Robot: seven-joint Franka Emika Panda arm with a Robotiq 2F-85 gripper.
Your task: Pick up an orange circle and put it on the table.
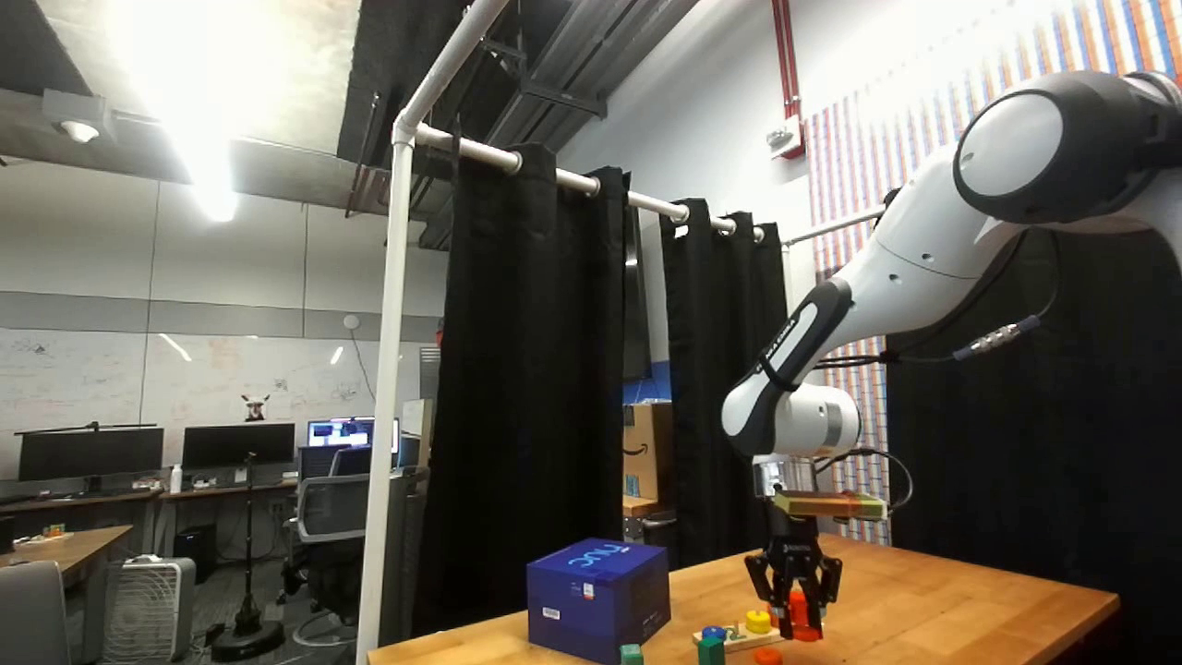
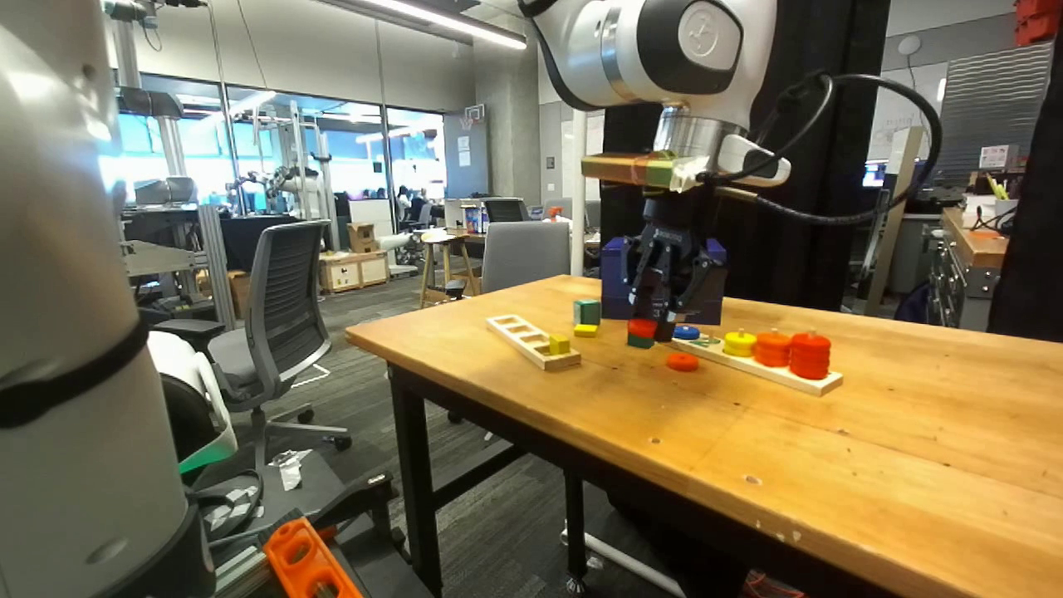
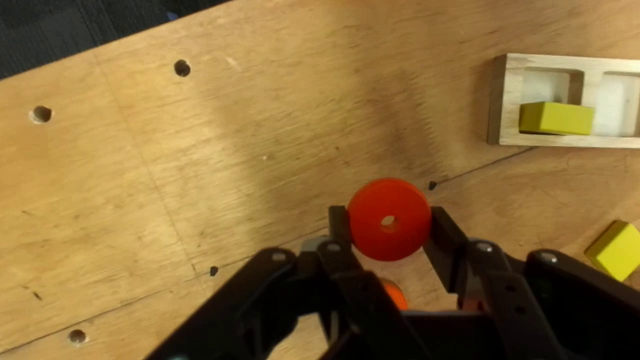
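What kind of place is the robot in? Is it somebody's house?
Probably not a house: it looks like a robotics lab or tech office. The clues, in an exterior view, are the big robot arm, a whiteboard with faint scribbles, and a computer monitor.

In the wrist view, bare table [image 3: 175, 165] gives the gripper [image 3: 389, 220] wide room on the left; on the right, a slotted tray [image 3: 511, 100] and a loose yellow block [image 3: 617, 250] stand in the way. A red disc [image 3: 392, 242] fills the gap between the fingertips [image 3: 339, 222]. In an exterior view, an orange ring [image 2: 683, 362] and a pegboard [image 2: 768, 374] of stacked rings [image 2: 774, 352] lie right of the gripper, a blue box [image 2: 613, 288] behind
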